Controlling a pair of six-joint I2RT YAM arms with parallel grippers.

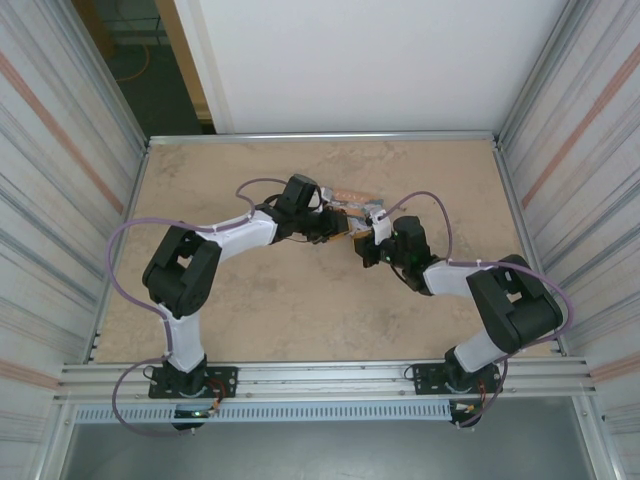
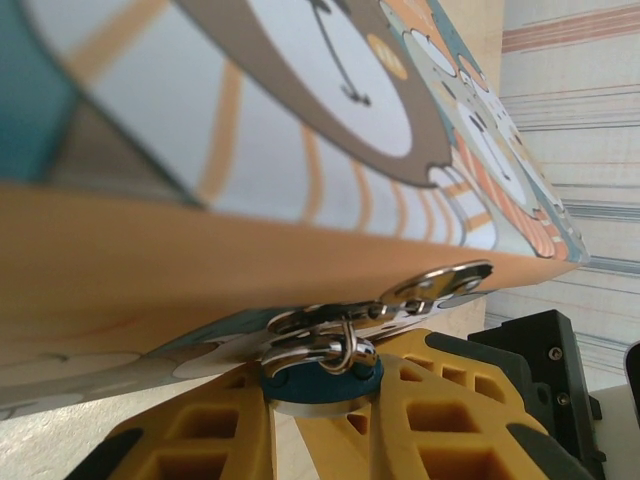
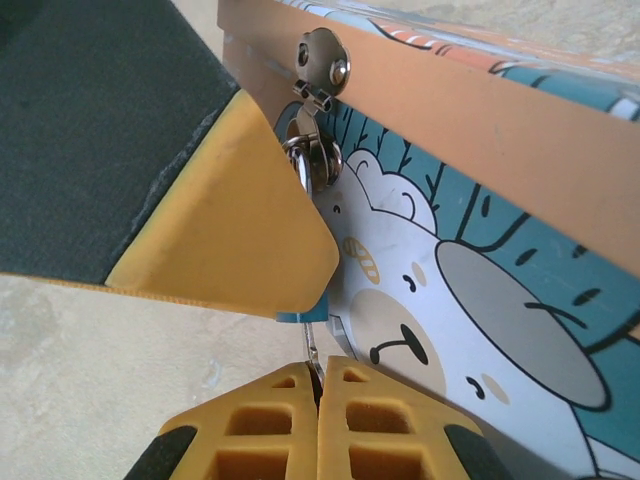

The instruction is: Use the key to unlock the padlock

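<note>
Under the hasp [image 2: 440, 280] of the tin [image 2: 300, 120]: the padlock [image 2: 320, 382] hung from the hasp, gripped by your left claw [image 2: 325, 408]. Just below the tin's hasp, your right claw [image 3: 318, 385] was closed on the key [image 3: 311, 345], which was aimed up at the padlock. Hazard, as judged: a skewed key would jam or slip out, and hard twisting would drag the tin across the desk [image 3: 90, 380].

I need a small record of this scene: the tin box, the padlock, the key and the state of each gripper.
box: colourful cartoon-printed tin box, orange lid edge with metal hasp
padlock: tiny blue padlock, silvery shackle through the hasp
key: thin silvery key, tip at the padlock's underside
left gripper: shut on the padlock
right gripper: shut on the key
</note>
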